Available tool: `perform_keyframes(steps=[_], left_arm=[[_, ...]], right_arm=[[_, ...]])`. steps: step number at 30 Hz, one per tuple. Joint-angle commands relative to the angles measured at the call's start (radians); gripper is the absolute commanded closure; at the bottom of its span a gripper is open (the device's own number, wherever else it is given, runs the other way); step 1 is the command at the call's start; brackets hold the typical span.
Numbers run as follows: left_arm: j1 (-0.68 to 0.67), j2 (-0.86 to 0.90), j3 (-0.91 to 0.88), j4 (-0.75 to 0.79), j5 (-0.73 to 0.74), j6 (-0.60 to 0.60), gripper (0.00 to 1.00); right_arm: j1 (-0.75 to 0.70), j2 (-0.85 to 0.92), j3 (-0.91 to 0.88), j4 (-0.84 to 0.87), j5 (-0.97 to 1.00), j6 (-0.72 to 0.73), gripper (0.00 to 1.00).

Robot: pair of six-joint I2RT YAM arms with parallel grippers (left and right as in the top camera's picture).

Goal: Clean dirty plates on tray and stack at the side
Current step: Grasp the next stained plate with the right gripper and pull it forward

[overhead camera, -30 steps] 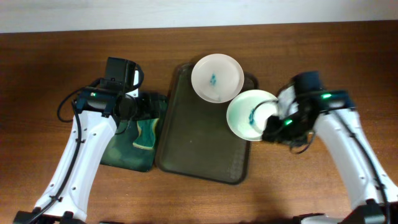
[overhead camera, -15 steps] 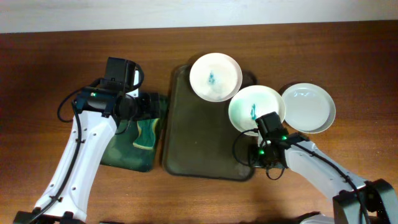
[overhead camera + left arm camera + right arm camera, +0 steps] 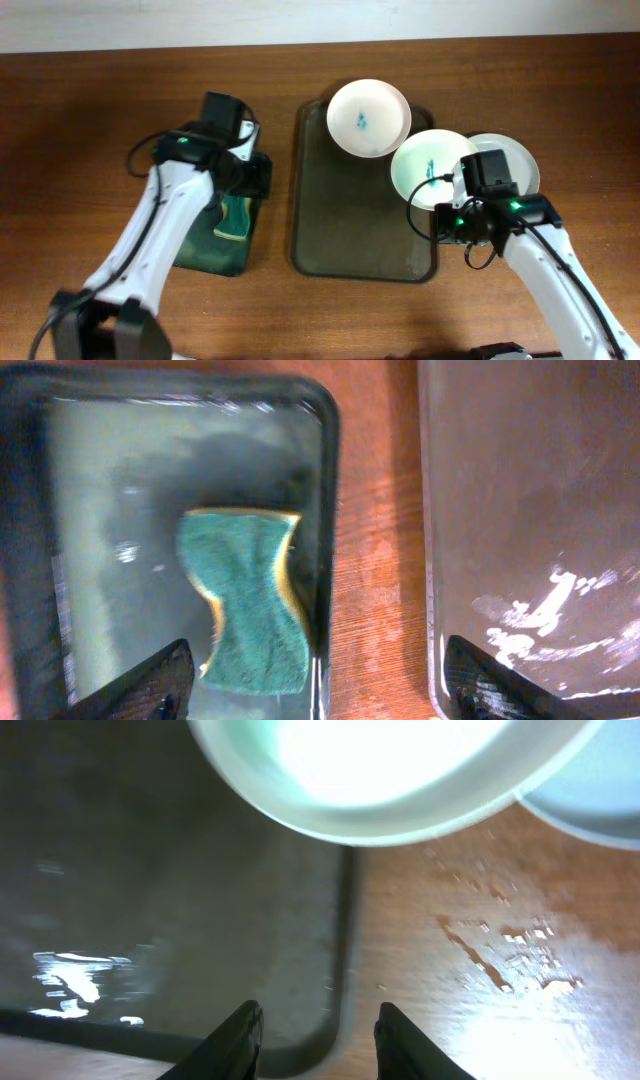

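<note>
Wood-grain counter (image 3: 100,120) carries the tray (image 3: 350,220); smeared plates (image 3: 368,118) sit at its 12 and 2 o'clock. Your left fingers (image 3: 315,690) gape wide, empty: centre them over the sponge (image 3: 245,600) first. Your right fingers (image 3: 315,1045), parted and empty, should pinch the nearer plate (image 3: 400,790) by its rim.

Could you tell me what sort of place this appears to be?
Probably a robotics lab's dishwashing bench: robot arms at a wooden table, smeared plates on a tray, a sponge in a smaller tray.
</note>
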Motion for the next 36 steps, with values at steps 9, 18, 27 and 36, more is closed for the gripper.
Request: perform_keyframes(steps=[9, 18, 27, 36], left_arm=[[-0.045, 0.354, 0.01, 0.04, 0.08, 0.012, 1.0], [-0.045, 0.354, 0.01, 0.189, -0.012, -0.344, 1.0], [-0.045, 0.346, 0.072, 0.143, 0.028, -0.084, 1.0], [-0.045, 0.344, 0.072, 0.131, 0.077, -0.141, 0.76]], right_arm=[[-0.006, -0.035, 0.014, -0.008, -0.076, -0.009, 0.55], [-0.006, -0.035, 0.014, -0.008, -0.076, -0.009, 0.53], [-0.006, 0.041, 0.014, -0.035, -0.076, 0.043, 0.51], [-0.006, 0.057, 0.007, -0.084, -0.073, 0.151, 0.51]])
